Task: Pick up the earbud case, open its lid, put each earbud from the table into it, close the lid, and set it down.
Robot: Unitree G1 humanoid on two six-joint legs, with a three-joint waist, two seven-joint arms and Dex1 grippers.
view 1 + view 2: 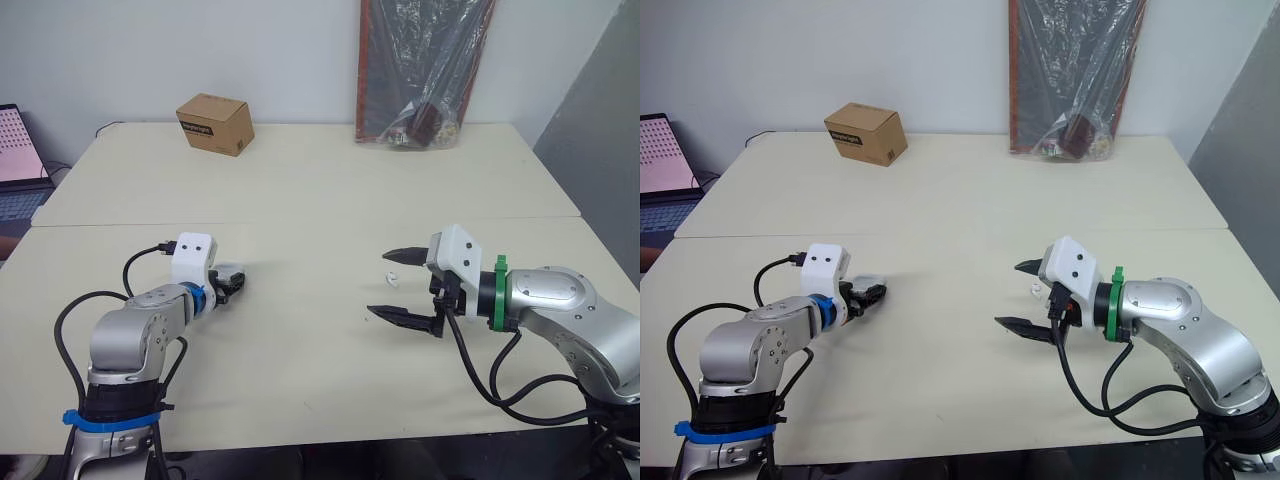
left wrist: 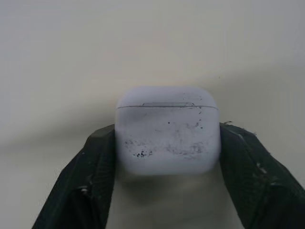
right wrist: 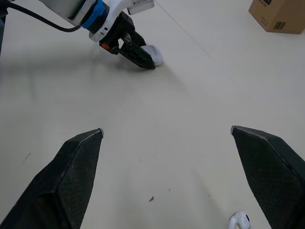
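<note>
Pale, matte desk (image 1: pixel 320 200), two tops butted along a seam, bare white wall behind.

Left tool (image 1: pixel 232 283): clamped on the earbud case (image 2: pixel 167 131), one finger flat on each side wall. The case sits low at the desk surface (lifted or resting, cannot tell). The lid seam faces the wrist camera and the lid is shut.

Handling, judged: the case is a small, rigid, rounded shell, light, with a smooth, scuffed finish, so it is likely slippery under hard pads. The side-wall hold below the seam looks right, since it leaves the lid free to swing. A hold any higher would pin the lid. Expect the case to twist between the pads when the lid is pushed.

Right tool (image 1: pixel 380 284): fingers wide apart, holding nothing, raised well above the desk and well apart from the left tool. One white earbud (image 3: pixel 239 220) lies on the desk lower down than its fingers. The earbud is tiny, glossy and light (it will likely skate if nudged), so it is best pinched across the stem or bulb with a gentle squeeze.

Farther out from both tools: a cardboard box (image 1: pixel 214 123), a plastic-wrapped bundle (image 1: pixel 420 70) leaning on the wall, and a laptop (image 1: pixel 20 160) off the left edge.
</note>
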